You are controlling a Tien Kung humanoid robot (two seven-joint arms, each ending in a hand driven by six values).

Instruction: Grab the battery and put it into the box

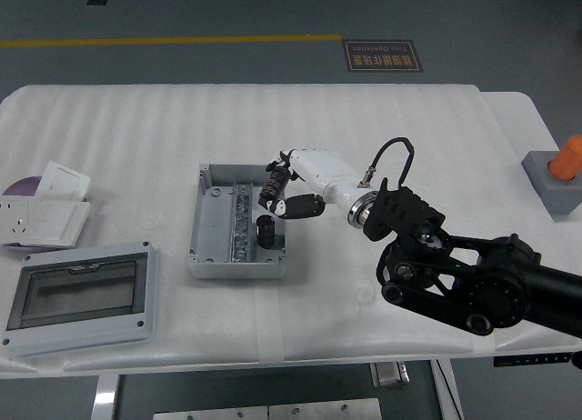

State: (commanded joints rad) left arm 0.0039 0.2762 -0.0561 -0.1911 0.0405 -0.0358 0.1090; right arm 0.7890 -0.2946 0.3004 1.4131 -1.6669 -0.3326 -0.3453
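Observation:
The grey open box (238,171) lies left of the table's middle, with a metal rail (240,222) running down its floor. One battery (265,231), a short black cylinder, lies inside the box in its right half. My right hand (282,197), white-shelled with black fingers, reaches in from the right. It hovers over the box's right wall, just above and behind the battery. Its fingers are bent and hold a second battery. The left arm is out of view.
The box's lid with a clear window (80,297) lies at the front left. White socket plates (45,211) and a purple disc (18,185) sit at the left edge. A grey block with an orange part (556,179) stands at the right edge.

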